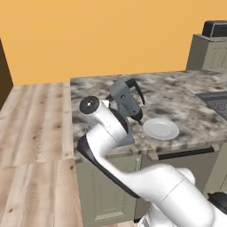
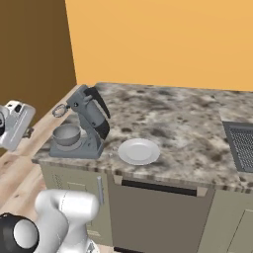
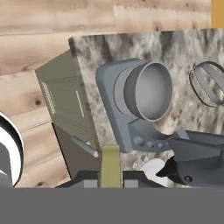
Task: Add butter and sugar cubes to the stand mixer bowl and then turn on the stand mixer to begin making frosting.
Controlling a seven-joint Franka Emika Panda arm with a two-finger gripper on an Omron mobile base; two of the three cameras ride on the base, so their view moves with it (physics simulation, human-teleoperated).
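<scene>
The grey stand mixer (image 2: 91, 118) stands at the counter's left end with its head tilted up and its wire whisk (image 3: 210, 83) raised. The stand mixer bowl (image 3: 151, 89), a deep grey metal bowl, sits on the mixer's base (image 2: 66, 134) and looks empty. My gripper (image 3: 110, 180) is shut on a yellowish stick of butter (image 3: 110, 164) that stands up between the fingertips. The hand (image 2: 15, 123) hovers off the counter's left end, beside the mixer and pointing at the bowl. My own arm hides part of the mixer (image 1: 126, 99) in the left base view. The sugar cubes are out of view.
A flat white plate (image 2: 139, 150) lies just right of the mixer, near the counter's front edge (image 1: 160, 128). A dark cooktop (image 2: 242, 143) is set into the counter at far right. Wooden floor (image 1: 35, 133) lies left of the counter's end, and cabinet doors (image 3: 65, 100) are below it.
</scene>
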